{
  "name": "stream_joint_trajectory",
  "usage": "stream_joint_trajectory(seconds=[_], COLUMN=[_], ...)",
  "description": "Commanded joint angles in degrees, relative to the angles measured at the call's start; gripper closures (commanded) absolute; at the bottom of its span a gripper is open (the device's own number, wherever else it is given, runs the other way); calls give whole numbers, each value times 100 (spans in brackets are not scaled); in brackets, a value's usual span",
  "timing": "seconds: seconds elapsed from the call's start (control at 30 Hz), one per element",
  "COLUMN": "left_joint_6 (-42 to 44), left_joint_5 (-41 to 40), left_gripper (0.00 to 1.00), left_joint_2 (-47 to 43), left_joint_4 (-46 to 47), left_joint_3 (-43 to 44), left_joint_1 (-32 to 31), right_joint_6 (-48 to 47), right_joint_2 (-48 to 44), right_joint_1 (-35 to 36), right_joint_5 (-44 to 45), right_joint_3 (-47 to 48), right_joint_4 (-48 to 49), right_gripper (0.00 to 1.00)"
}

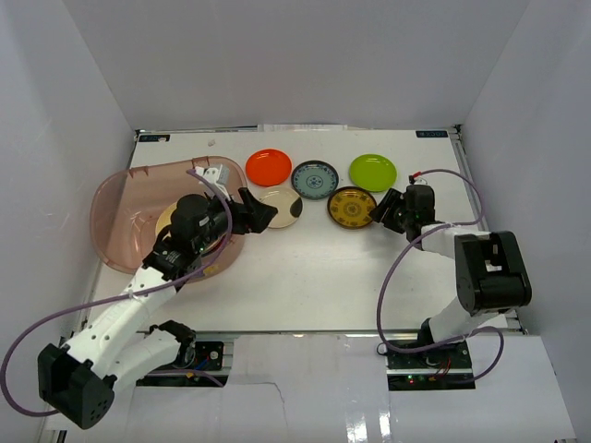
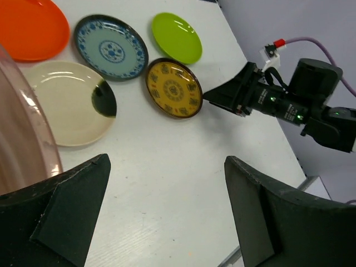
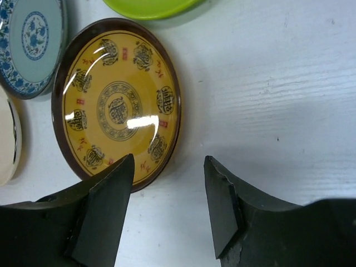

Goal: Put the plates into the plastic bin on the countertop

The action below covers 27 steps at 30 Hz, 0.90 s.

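Nearby, blue-patterned plate (image 1: 315,179) beside yellow-brown plate (image 1: 351,208)

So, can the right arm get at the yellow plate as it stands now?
Probably yes. The right gripper is open and sits right at the rim of the yellow plate, with nothing between them. The plate lies flat, so getting a finger under its rim may be hard.

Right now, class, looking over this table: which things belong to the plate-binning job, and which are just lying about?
Belong to the job:
plastic bin, orange plate, blue-patterned plate, lime green plate, yellow-brown patterned plate, cream plate.

Just lying about:
purple cable, small label at the far right corner.
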Motion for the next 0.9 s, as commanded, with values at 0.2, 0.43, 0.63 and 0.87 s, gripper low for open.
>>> stream_joint_trajectory(seconds=[0.2,0.43,0.63,0.87], left_joint_6=[-1398,-1496,-565,279], left_joint_5=[-193,-713,-749,-80], left_gripper=[33,33,31,26], left_joint_2=[1051,1702,1448,1044], left_joint_4=[934,1092,1092,-93], left_joint_3=[-328,-29,489,1123], left_joint_1=[-547,-1049,-1102,-1102], right_joint_6=[976,1390,1232,960], right_joint_2=[1185,1336,19,-1705], right_joint_1=[-308,-440,-449,-19], right_joint_5=[-739,-1091,-1222,-1398], right_joint_3=[362,-24,-815,-492], right_joint_4=[1264,1914,2038,1450], right_gripper=[51,90,92,92])
